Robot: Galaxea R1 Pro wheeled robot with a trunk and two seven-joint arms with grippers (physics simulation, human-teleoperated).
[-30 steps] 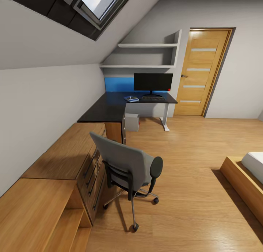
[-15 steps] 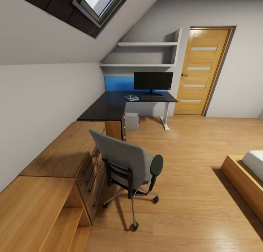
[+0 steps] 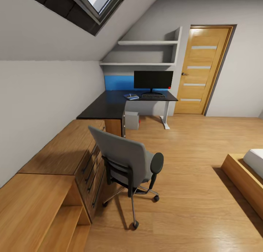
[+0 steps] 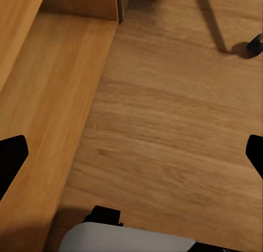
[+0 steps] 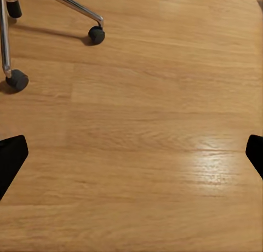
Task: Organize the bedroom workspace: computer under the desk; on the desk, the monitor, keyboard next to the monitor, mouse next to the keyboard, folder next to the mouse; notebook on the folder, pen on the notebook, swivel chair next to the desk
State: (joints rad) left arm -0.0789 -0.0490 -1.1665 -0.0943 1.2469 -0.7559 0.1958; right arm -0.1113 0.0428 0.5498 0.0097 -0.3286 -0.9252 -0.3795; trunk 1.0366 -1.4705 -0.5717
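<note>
Both pairs of fingers spread wide over floor [image 5: 164, 126], swivel chair [image 3: 128, 164] short of desk [image 3: 106, 107]

Monitor [image 3: 153, 80] on desk [image 3: 109, 106], swivel chair [image 3: 126, 164] nearer.

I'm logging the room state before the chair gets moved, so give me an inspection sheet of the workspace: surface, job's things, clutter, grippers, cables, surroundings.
Surface: glossy black desk, L-shaped, in the far corner.
Job's things: monitor upright on the desk; keyboard in front of it; blue stack beside the keyboard, details too small to tell; computer on the floor under the desk; swivel chair apart from the desk, beside the wooden cabinets.
Clutter: nothing seen.
Grippers: left gripper and right gripper open, empty, above the floor.
Cables: nothing seen.
Surroundings: wooden door, wall shelves, bed corner.
</note>
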